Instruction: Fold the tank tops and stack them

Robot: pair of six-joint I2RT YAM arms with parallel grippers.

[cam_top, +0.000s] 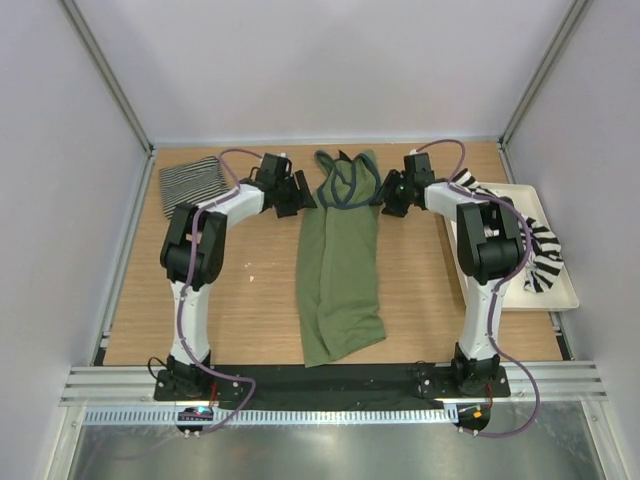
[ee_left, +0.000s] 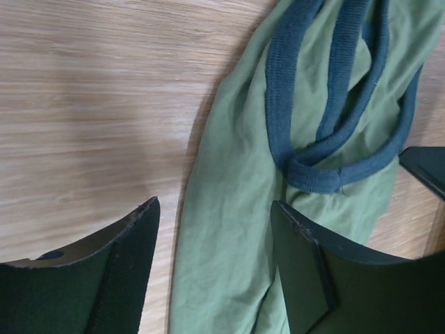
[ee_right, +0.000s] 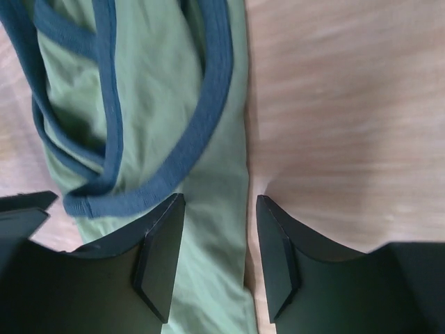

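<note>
black-and-white cloth comes first: the pinstriped tank top [cam_top: 195, 180] lies folded at the far left corner of the wooden desk [cam_top: 250, 290]. just right of it, the left hand [cam_top: 300, 196] sits low over the desk at the left shoulder of the olive green tank top [cam_top: 340, 270]. its fingers [ee_left: 132, 271] are spread, with the top's left edge lying between them and nothing pinched. the green top lies in the middle of the desk as a long narrow strip, with its blue-trimmed straps [cam_top: 345, 178] at the far end and its hem toward the arm bases. the right hand [cam_top: 390, 195] is at the right shoulder, fingers [ee_right: 160, 264] parted astride the top's right edge, not clamped on it. at the far right, the broad-striped tank top [cam_top: 540, 250] lies crumpled on the cream tray [cam_top: 550, 300], partly behind the right arm [cam_top: 490, 250].
</note>
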